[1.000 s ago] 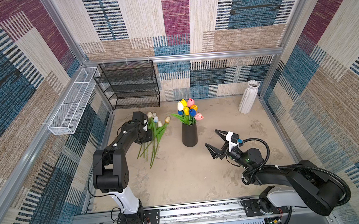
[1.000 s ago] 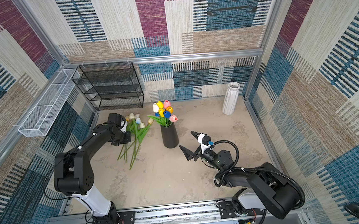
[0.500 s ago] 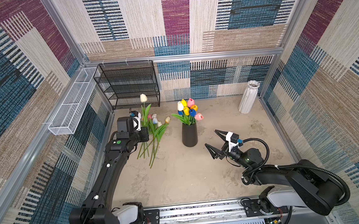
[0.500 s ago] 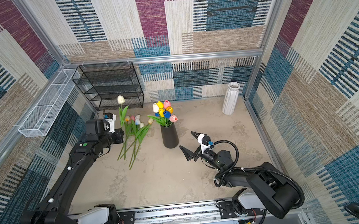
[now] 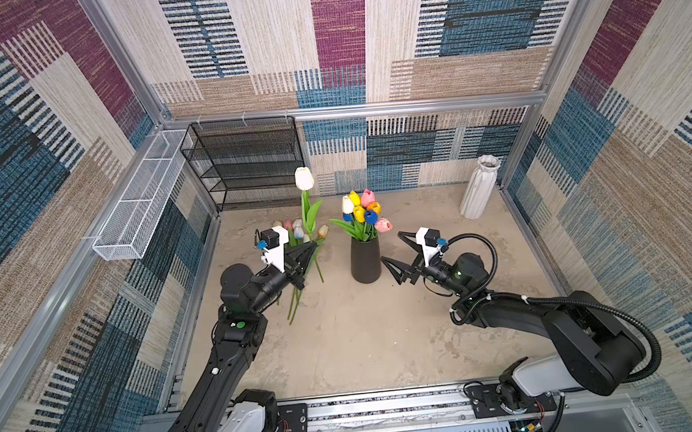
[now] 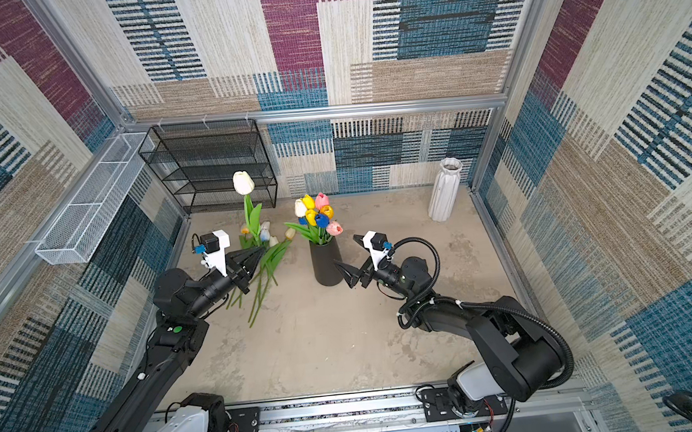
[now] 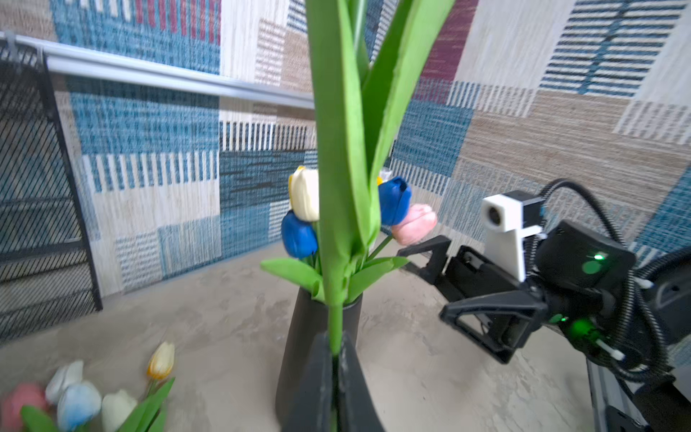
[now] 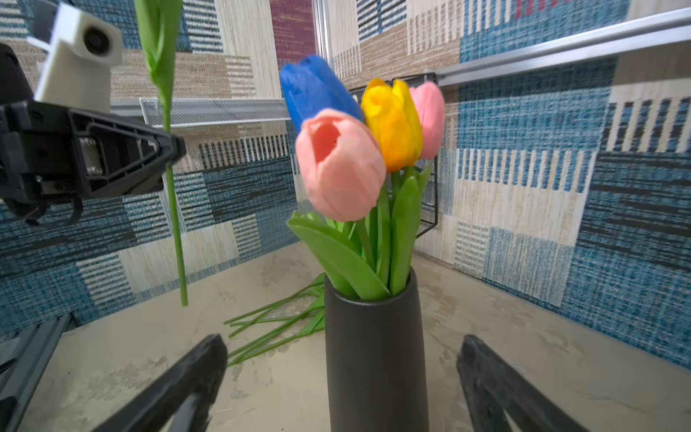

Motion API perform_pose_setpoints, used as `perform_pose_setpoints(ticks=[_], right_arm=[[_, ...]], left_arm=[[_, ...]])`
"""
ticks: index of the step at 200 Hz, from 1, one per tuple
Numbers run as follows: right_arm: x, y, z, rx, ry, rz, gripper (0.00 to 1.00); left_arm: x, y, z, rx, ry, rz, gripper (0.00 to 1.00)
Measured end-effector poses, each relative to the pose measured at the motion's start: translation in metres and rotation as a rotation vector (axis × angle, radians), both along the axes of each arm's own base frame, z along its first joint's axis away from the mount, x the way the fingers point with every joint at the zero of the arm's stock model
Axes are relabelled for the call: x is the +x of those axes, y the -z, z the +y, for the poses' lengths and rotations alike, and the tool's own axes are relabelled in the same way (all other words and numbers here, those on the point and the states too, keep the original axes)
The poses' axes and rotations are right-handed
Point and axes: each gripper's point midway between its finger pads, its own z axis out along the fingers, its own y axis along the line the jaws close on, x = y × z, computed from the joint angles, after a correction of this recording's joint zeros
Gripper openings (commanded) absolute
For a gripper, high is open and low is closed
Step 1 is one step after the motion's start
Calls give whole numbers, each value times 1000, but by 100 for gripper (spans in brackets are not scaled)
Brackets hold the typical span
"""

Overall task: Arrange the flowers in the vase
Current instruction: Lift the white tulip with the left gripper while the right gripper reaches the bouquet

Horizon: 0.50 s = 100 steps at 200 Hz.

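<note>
The left gripper [image 5: 315, 248] is clamping a white tulip [image 5: 304, 178] upright left of the black vase [image 5: 365, 262], the right gripper [image 5: 390, 246] gaping beside it.

vase [image 5: 365, 261]: matte black | bouquet [image 5: 360, 212]: yellow, blue, pink, white, orange heads, green leaves | lone tulip [image 5: 304, 178]: white head, green stem | second vase [image 5: 478, 189]: white, ribbed | rack [image 5: 244, 161]: black mesh | walls [image 5: 489, 27]: blue, maroon, beige striped patchwork
</note>
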Motion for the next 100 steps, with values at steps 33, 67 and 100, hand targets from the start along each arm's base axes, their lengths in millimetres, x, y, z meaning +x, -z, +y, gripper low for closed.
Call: perform_pose_setpoints(ticks=[33, 67, 100], right_arm=[[21, -5, 20, -38, -49, 8, 98], [43, -2, 35, -57, -62, 31, 93], [69, -5, 42, -72, -22, 46, 84]], left_arm=[[-17, -8, -23, -9, 112, -83, 0], [-15, -10, -39, -31, 174, -121, 0], [-3, -22, -57, -57, 232, -162, 0]])
